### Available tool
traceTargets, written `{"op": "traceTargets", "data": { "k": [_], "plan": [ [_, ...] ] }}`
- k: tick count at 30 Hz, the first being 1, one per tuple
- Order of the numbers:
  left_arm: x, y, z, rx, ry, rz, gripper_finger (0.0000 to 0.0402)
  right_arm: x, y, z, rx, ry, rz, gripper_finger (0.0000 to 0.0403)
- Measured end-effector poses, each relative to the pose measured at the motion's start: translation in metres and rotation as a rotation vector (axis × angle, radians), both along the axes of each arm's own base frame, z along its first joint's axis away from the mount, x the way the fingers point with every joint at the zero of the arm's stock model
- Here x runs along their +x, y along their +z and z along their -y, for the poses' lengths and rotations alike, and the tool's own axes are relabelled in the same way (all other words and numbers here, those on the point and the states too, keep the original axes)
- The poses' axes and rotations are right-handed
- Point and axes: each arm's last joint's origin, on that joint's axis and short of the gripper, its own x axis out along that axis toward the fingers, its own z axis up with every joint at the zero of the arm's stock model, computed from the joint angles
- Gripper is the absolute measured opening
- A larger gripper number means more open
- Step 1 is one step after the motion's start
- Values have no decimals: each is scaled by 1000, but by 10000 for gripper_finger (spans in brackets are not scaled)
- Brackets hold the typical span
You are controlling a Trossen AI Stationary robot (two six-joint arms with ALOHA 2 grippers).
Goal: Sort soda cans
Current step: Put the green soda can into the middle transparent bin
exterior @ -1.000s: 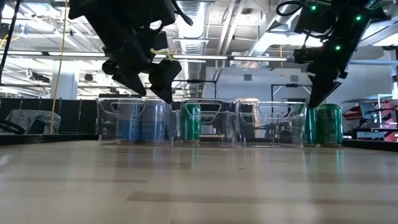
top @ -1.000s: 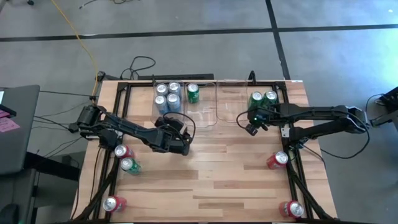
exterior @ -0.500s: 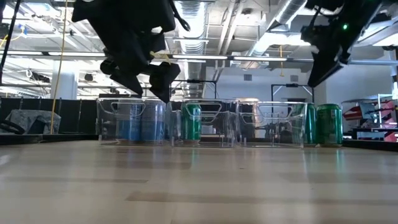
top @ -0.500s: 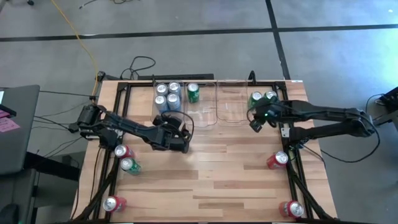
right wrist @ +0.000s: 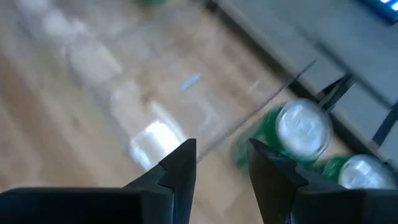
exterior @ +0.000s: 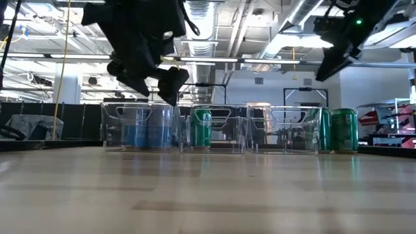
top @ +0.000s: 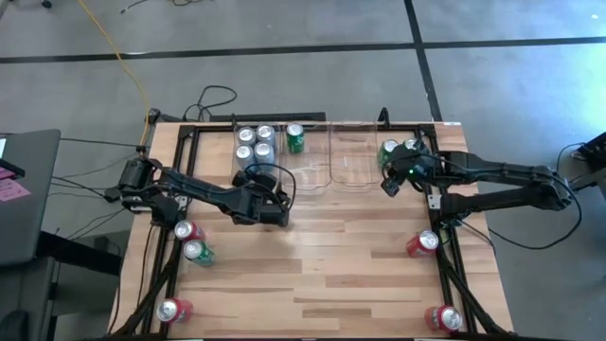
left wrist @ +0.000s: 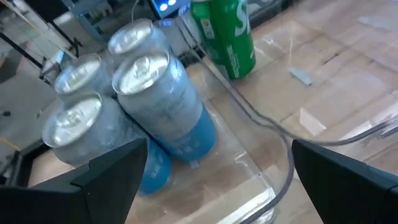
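Four blue and silver cans [top: 254,145] [left wrist: 155,106] stand upright in the left clear bin. One green can [top: 295,139] [left wrist: 227,34] stands in the middle bin. Two green cans [top: 401,148] [right wrist: 298,127] stand on the table just right of the right bin. Red cans [top: 187,230] [top: 173,310] [top: 423,244] [top: 445,318] and one green can [top: 197,251] stand near the table's corners. My left gripper [top: 263,189] [left wrist: 217,168] hovers open just near of the blue cans. My right gripper [top: 386,182] [right wrist: 221,165] hangs partly closed above the table, near the two green cans.
Three clear bins [top: 327,185] sit side by side at the table's far middle; the right one [top: 352,161] holds nothing. Black frame rails [top: 445,275] run along the table's left and right sides. Bare wood [top: 322,256] spans the middle and near part.
My right gripper has risen well above the table and edged toward the two green cans. My left gripper has drifted slightly toward the far edge, closer to the bin of blue cans. No can has moved.
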Motion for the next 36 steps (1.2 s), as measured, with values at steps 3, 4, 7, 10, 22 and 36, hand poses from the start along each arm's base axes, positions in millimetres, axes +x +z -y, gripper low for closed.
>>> {"op": "traceTargets", "data": {
  "k": [3,4,7,10,22,36],
  "plan": [
    [2,16,7,34,-14,21,391,3,5,8,-99,-34,17,160],
    [2,23,9,45,-21,28,391,4,6,13,-122,-37,17,160],
    [2,44,14,72,-54,32,391,10,4,28,-153,-58,-21,166],
    [0,65,15,84,-83,50,391,13,4,45,-137,-120,-82,190],
    [-11,87,17,82,-116,80,391,20,49,87,-137,-266,-86,240],
    [-11,86,24,61,-148,78,391,49,29,121,127,176,-643,280]
  ]
}}
